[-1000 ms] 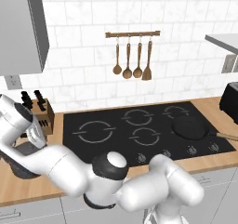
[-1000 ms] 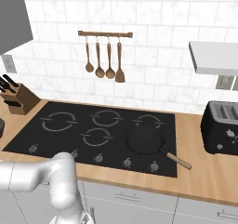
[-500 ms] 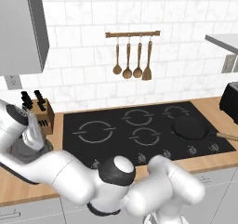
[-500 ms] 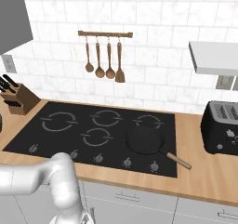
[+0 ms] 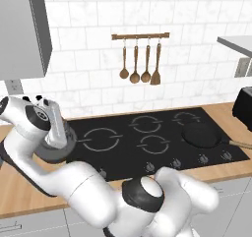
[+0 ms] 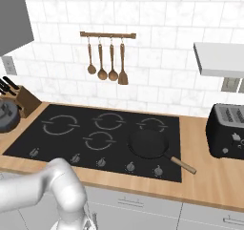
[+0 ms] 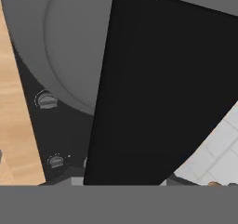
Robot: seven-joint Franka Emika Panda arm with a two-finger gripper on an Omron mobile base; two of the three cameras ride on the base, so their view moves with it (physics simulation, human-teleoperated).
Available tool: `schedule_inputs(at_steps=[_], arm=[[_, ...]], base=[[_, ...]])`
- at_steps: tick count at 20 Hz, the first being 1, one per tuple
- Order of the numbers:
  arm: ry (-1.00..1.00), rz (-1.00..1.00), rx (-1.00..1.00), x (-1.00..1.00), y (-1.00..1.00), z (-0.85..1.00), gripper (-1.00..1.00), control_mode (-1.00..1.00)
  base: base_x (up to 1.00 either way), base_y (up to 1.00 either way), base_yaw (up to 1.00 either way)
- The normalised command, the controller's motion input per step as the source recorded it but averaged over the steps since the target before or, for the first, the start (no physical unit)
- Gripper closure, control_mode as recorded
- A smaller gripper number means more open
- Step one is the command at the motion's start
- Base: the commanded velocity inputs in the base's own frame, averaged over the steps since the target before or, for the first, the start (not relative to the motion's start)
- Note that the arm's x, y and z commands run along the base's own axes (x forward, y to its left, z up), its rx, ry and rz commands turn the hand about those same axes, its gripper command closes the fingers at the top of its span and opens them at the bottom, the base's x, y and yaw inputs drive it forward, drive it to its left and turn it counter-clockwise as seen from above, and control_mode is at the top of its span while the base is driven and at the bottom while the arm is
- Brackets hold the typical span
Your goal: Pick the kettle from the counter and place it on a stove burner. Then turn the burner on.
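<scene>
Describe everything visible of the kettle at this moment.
The kettle is squat, dark grey and metallic-looking. In the left base view it sits upright at the cooktop's left edge, the gripper down on top of it and shut, seemingly on its handle. The right base view shows its rounded body beside the knife block. The hand view shows its grey body with a broad black handle band across.

frying pan [image 6: 148, 144] on cooktop right | toaster [image 6: 227, 130] far right | utensil rail [image 6: 108, 35] on wall | knife block [image 6: 26, 101] left

kettle [image 5: 58, 147]: shifted right, over cooktop [image 5: 162, 137] edge | gripper [image 5: 60, 138]: moved along, apparently clamped
</scene>
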Motion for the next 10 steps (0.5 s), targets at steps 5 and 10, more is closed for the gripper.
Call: schedule_inputs(at_steps=[5,10], arm=[[0.03,-0.15,0.00,0.68,-0.87,0.21,1.00,-1.00],[0.16,-0.08,0.02,0.57,-0.92,0.06,1.00,-1.00]], base=[[0.00,0.00,0.00],[0.00,0.00,0.00]])
